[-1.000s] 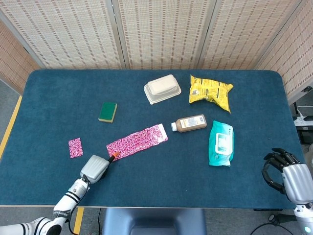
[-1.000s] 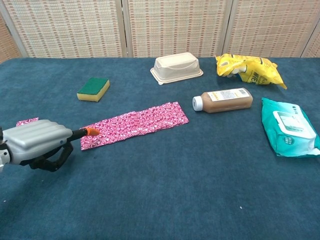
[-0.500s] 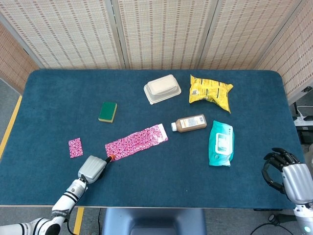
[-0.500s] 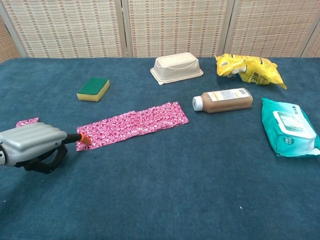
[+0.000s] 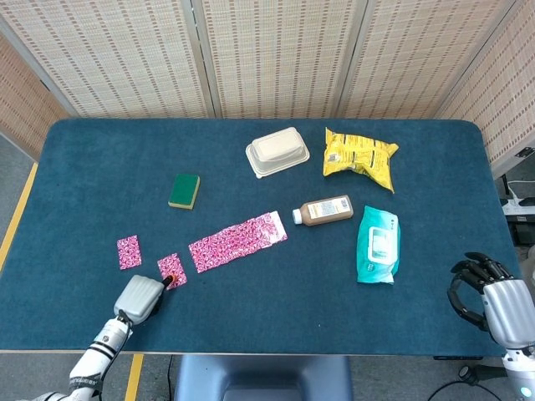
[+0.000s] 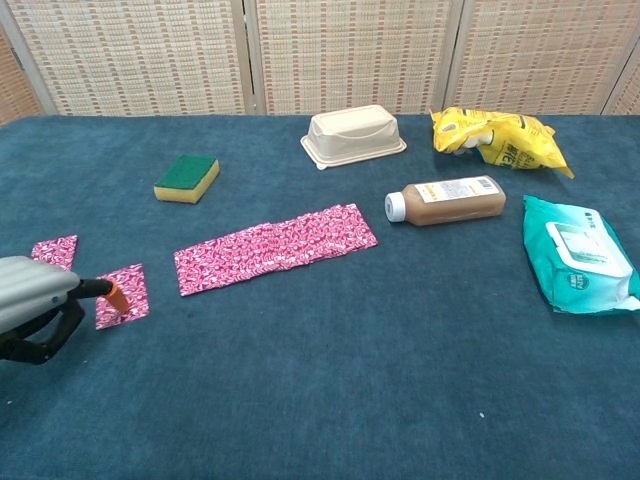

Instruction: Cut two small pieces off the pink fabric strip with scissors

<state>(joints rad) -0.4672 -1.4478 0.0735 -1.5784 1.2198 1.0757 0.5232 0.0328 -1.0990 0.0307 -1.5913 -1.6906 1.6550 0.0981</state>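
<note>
The pink patterned fabric strip [image 5: 238, 241] [image 6: 275, 248] lies flat mid-table. Two small pink pieces lie apart from its left end: one [image 5: 129, 251] [image 6: 55, 251] further left, the other [image 5: 172, 270] [image 6: 122, 297] closer to the strip. My left hand [image 5: 140, 298] [image 6: 30, 300] sits near the front left edge, its orange fingertip resting on the nearer small piece. My right hand [image 5: 493, 302] hangs off the table's right front corner, fingers curled in, holding nothing.
A green sponge [image 5: 185, 190] lies behind the strip. Further back stand a beige lidded box [image 5: 277, 151] and a yellow snack bag [image 5: 359, 156]. A brown bottle [image 5: 325, 210] lies next to the strip's right end, with a teal wipes pack [image 5: 379, 244] beside it.
My left hand has drawn back to the left and toward the front edge. A second small piece now lies separate from the strip's left end, under that hand's orange fingertip. The right hand stayed still.
</note>
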